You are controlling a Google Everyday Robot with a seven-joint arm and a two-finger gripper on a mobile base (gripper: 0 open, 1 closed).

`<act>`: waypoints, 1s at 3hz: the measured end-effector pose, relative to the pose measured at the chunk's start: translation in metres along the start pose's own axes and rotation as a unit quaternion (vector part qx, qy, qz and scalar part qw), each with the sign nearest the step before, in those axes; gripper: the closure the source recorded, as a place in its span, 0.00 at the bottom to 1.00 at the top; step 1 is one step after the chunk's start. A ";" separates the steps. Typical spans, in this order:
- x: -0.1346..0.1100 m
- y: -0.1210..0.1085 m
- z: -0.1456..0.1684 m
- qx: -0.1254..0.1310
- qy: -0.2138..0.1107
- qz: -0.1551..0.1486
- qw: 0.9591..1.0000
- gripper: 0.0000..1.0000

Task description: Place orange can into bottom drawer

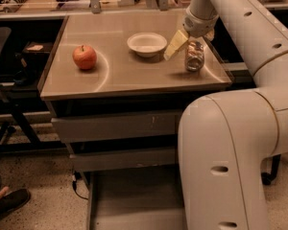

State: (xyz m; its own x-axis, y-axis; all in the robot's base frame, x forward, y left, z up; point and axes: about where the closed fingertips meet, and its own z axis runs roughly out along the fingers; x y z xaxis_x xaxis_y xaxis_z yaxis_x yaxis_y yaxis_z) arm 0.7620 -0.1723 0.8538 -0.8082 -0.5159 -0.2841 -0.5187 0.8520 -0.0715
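Red apple (84, 57) sits on the left side of the countertop (125, 78), and a white bowl (147, 44) is further back toward the middle, well apart from the apple and looking empty from here. My gripper (185, 44) hangs just right of that bowl. Below the counter are two upper drawers (115, 126), both shut, with scuffed grey fronts. The floor (38, 176) is speckled, there's a dark shoe (12, 202) in the lower left corner, and a black frame (9, 109) stands off to the left.
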 end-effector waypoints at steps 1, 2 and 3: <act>0.000 -0.009 0.012 0.006 0.007 0.005 1.000 0.00; 0.001 -0.016 0.022 0.010 0.012 0.008 1.000 0.00; 0.005 -0.023 0.034 0.010 0.020 0.012 1.000 0.00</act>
State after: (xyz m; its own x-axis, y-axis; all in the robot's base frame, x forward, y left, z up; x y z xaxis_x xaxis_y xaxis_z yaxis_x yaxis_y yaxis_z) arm 0.7792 -0.1916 0.8209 -0.8312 -0.4975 -0.2481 -0.4930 0.8659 -0.0847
